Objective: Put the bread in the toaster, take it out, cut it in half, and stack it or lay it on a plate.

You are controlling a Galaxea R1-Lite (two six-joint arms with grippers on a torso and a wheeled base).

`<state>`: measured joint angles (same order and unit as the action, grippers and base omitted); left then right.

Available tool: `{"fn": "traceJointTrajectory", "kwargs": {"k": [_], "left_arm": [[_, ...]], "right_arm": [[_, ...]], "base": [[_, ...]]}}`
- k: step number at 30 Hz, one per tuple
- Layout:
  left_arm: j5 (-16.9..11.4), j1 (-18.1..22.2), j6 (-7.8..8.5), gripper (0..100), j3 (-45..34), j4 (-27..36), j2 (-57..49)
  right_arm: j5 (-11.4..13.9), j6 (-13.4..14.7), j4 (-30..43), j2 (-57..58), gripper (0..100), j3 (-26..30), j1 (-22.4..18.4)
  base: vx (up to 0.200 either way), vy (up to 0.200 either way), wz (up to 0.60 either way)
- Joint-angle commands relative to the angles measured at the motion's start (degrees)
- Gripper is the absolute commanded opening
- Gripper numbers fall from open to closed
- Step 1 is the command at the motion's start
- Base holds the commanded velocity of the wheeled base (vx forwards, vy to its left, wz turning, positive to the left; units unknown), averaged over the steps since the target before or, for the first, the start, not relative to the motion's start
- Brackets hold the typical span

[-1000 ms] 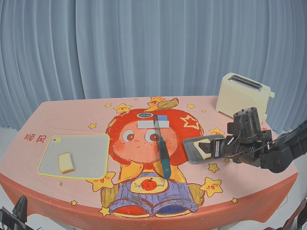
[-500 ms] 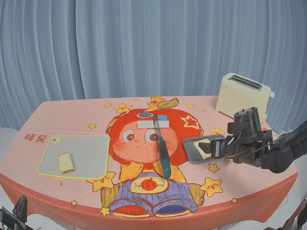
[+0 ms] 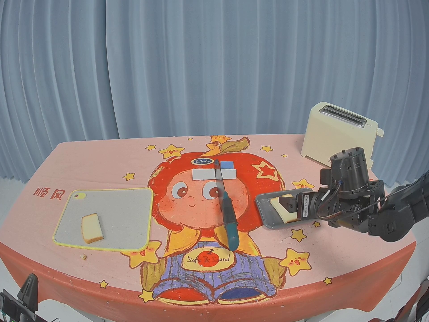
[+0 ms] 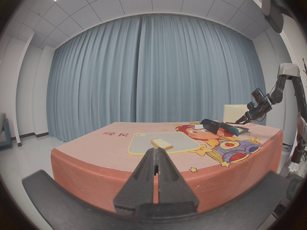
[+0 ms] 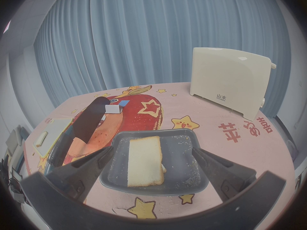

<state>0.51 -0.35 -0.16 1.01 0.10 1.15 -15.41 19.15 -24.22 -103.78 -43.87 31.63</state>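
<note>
A half slice of bread (image 5: 144,160) lies flat in the grey plate (image 5: 179,186) at the table's right. My right gripper (image 5: 153,150) hovers low over the plate, open, one finger on each side of the slice and not touching it. From the head view the plate (image 3: 264,211) and its bread (image 3: 280,203) sit just left of that gripper (image 3: 289,205). Another half slice (image 3: 92,228) rests on the cutting board (image 3: 120,211) at the left. The cream toaster (image 3: 337,133) stands at the back right. My left gripper (image 4: 156,158) is shut, off the table's front left corner.
A knife (image 3: 225,202) with a teal handle lies mid-table, its blade propped on a white block (image 3: 203,174). A small crumb (image 3: 83,256) lies near the front left edge. The toaster (image 5: 228,77) is close behind the plate.
My right gripper has barely moved, still over the bread on the plate. The slice stays in the plate; nothing else moved.
</note>
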Motion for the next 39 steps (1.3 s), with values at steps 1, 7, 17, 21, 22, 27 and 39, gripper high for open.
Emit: {"fn": "traceJointTrajectory", "kwargs": {"k": [1, 7, 17, 21, 22, 27, 39], "left_arm": [[0.0, 0.0, -0.02, 0, -1.0, 0.0, 0.1], [0.0, 0.0, -0.02, 0, -1.0, 0.0, 0.1], [0.0, 0.0, -0.02, 0, -1.0, 0.0, 0.1], [0.0, 0.0, -0.02, 0, -1.0, 0.0, 0.1], [0.0, 0.0, -0.02, 0, -1.0, 0.0, 0.1], [0.0, 0.0, -0.02, 0, -1.0, 0.0, 0.1], [0.0, 0.0, -0.02, 0, -1.0, 0.0, 0.1]], "right_arm": [[0.0, 0.0, 0.0, 1.1, 100, 0.2, 0.0], [0.0, -0.1, 0.0, 2.5, 100, 0.5, 0.1], [0.1, -0.7, 0.0, 5.1, 100, 1.2, 0.1], [0.1, -1.1, 0.1, 6.7, 100, 2.4, 0.3], [0.1, -1.4, 0.1, 6.8, 100, 2.6, 0.4], [0.2, -2.2, -2.0, 7.0, 100, 3.4, 0.9], [0.2, -6.1, -17.3, 7.5, 100, 10.4, 0.6]], "base": [[0.000, 0.000, 0.00], [0.000, 0.000, 0.00], [0.000, 0.000, 0.00], [0.000, 0.000, 0.00], [0.000, 0.000, 0.00], [0.000, 0.000, 0.00], [0.000, 0.000, 0.00]]}}
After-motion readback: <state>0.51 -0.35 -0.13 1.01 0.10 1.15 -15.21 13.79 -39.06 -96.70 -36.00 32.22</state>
